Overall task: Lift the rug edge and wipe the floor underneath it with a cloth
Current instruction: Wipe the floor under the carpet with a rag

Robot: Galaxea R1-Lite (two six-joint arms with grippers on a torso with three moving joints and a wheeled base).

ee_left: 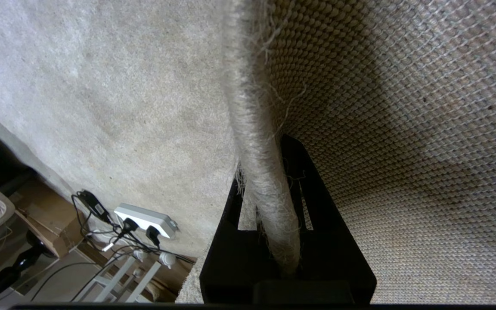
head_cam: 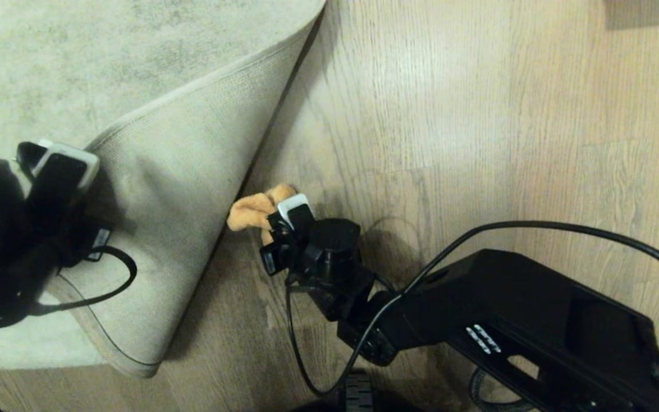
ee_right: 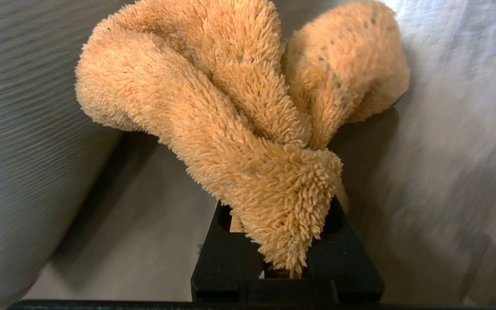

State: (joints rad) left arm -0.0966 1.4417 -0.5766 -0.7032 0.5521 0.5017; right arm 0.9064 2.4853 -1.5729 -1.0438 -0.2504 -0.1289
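The rug edge [head_cam: 203,86] is folded up and back, so its beige woven backing [head_cam: 181,189] faces me. At the left my left gripper [head_cam: 60,166] is shut on that edge. In the left wrist view the frayed rug edge [ee_left: 256,150] runs between the black fingers of the left gripper [ee_left: 269,172]. My right gripper [head_cam: 284,220] sits low over the bare wood floor [head_cam: 449,143], right beside the lifted fold. It is shut on the fluffy orange cloth [head_cam: 252,210]. The cloth [ee_right: 239,107] bunches out ahead of the right gripper [ee_right: 282,215] and rests against the floor [ee_right: 446,150].
The right arm's black cable [head_cam: 535,226] arcs over the floor at the right. A white power strip [ee_left: 144,219] with plugs and tangled cords lies past the rug's far border. A dark shape [head_cam: 650,14] sits at the floor's far right corner.
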